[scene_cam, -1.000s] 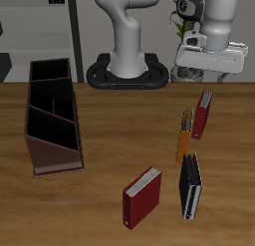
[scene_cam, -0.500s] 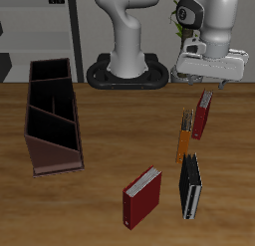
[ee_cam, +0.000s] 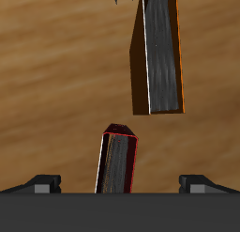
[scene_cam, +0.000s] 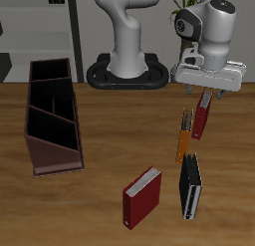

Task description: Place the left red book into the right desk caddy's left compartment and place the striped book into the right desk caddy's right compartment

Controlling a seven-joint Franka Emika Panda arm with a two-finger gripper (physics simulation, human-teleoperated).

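Books, total count: four, all on the wooden counter.
Striped book: one slim book with black and white lengthwise stripes, near the counter's front edge, standing on edge, outside the caddy.
Bright red book: one squarer red hardcover with a thick white page block, just beside the striped book and apart from it.
Orange book: one thin orange book, farther back than the striped book; in the wrist view it stands on edge with grey page edges showing.
Left red book: one plain dark-red slim hardcover with pale page edges, beside the orange book, farther back, directly under the gripper; the wrist view shows it between the two fingertips.
Right desk caddy: one long dark maroon-brown open-topped box, well apart from all four books, at the opposite side of the counter.
Compartments: four; no book visible in any.
Gripper: one two-finger unit, hovering just above the left red book.
Jaws: spread apart, holding nothing.
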